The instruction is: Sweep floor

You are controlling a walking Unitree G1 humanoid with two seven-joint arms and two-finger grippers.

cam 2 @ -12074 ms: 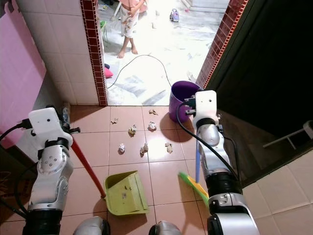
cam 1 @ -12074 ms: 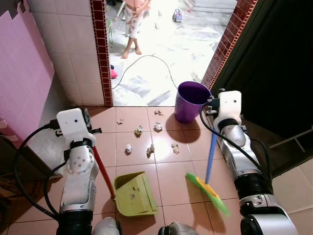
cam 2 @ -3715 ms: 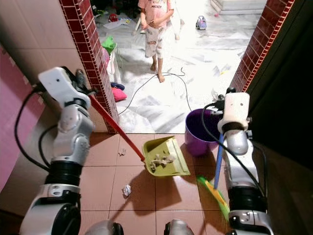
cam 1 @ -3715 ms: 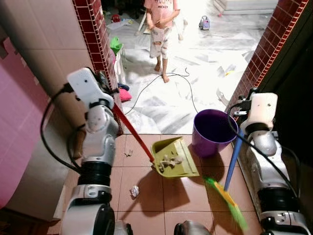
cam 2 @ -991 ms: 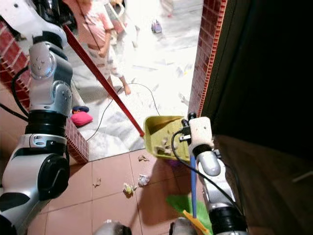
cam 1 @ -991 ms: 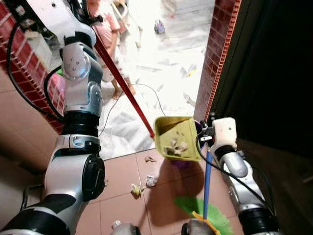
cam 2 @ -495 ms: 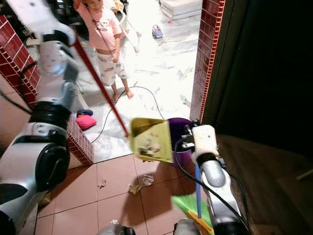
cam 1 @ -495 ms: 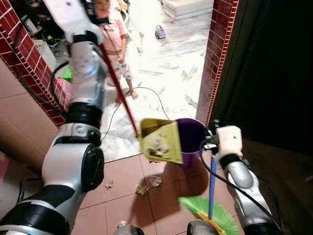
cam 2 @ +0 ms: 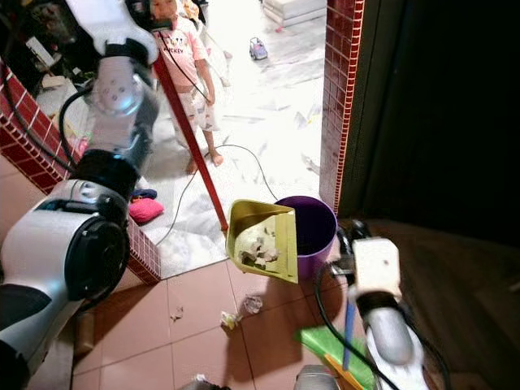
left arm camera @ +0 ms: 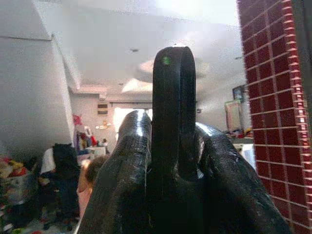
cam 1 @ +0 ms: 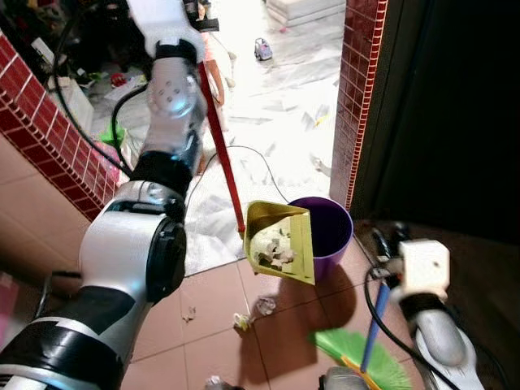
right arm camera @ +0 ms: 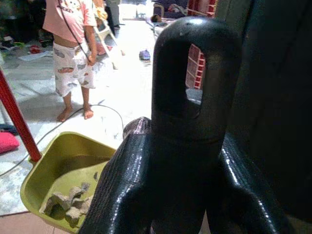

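Holding the dustpan up by its red handle, the left gripper is clamped tight near the top, pan tilted against the rim of the purple bin with paper scraps inside. Right gripper is clenched on the blue broom. More scraps sit on the tiles.

Yellow-green dustpan on a red handle, holding pale grey-beige scraps. Purple bucket at its 3 o'clock. Green-bristled broom with a blue stick at 5 o'clock. Terracotta floor tiles; red brick-patterned doorframe; white marbled floor beyond. Silver arms.
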